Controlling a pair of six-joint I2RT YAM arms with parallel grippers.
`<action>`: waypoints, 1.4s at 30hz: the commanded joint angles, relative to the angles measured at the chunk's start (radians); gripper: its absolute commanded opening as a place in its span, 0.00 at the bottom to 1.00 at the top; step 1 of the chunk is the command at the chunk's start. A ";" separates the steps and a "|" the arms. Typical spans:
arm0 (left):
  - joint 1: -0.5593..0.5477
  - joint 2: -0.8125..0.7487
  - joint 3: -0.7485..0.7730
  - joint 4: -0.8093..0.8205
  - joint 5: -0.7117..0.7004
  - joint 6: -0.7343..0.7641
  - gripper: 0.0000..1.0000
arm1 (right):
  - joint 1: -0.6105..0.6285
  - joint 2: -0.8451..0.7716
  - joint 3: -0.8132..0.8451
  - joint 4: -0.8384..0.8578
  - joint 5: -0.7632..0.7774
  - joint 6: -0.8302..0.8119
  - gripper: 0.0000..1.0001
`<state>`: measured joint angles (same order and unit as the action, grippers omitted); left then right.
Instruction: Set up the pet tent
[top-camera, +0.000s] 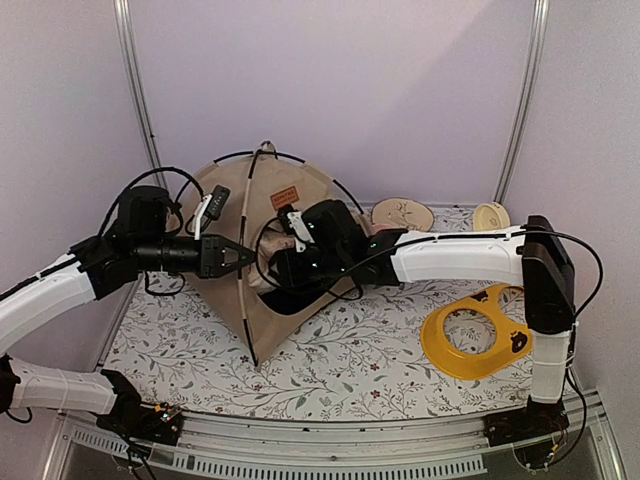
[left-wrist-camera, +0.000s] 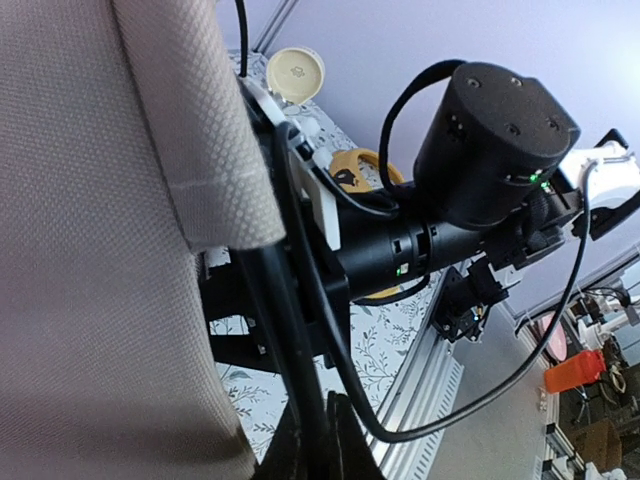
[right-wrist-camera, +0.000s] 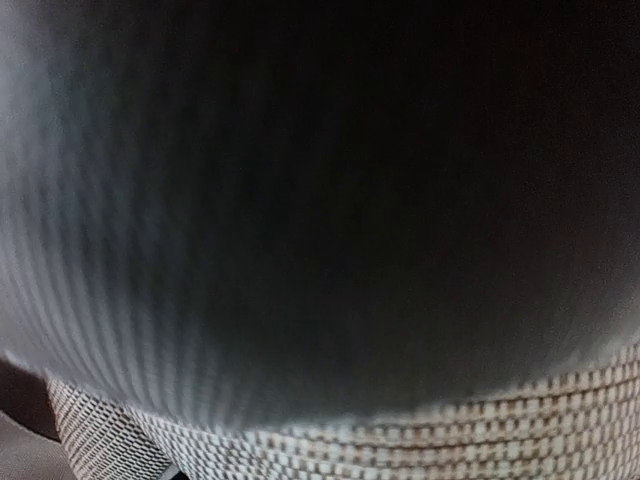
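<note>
The tan pet tent (top-camera: 312, 190) stands at the middle of the table, its dark opening facing front. A thin black pole (top-camera: 245, 290) runs down its front left face. My left gripper (top-camera: 243, 255) is shut on that pole; in the left wrist view the fingertips (left-wrist-camera: 325, 440) pinch the pole (left-wrist-camera: 285, 330) beside the tan fabric (left-wrist-camera: 90, 250). My right gripper (top-camera: 278, 268) reaches into the tent's opening, its fingers hidden. The right wrist view shows only dark lining (right-wrist-camera: 320, 200) and a strip of woven tan fabric (right-wrist-camera: 450, 440).
A yellow ring-shaped piece (top-camera: 475, 335) lies at the right, under the right arm's elbow. A round beige patterned pillow (top-camera: 402, 213) and a small round cream object (top-camera: 491, 216) sit at the back right. The floral cloth (top-camera: 350, 370) covers the table; metal posts stand at the back corners.
</note>
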<state>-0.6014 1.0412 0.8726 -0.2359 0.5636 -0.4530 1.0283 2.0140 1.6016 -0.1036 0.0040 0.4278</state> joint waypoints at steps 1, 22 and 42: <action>0.002 -0.034 0.050 -0.069 -0.141 0.011 0.00 | -0.004 0.008 -0.075 0.077 -0.004 -0.004 0.53; 0.097 -0.044 -0.005 -0.010 -0.036 -0.009 0.00 | -0.213 -0.415 -0.461 -0.005 -0.039 0.101 0.96; 0.024 0.019 -0.006 0.103 0.196 0.022 0.00 | -0.030 -0.119 -0.023 0.086 0.188 -0.073 0.00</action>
<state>-0.5522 1.0668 0.8513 -0.1932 0.6804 -0.4469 0.9222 1.9030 1.5352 -0.0875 0.0834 0.4526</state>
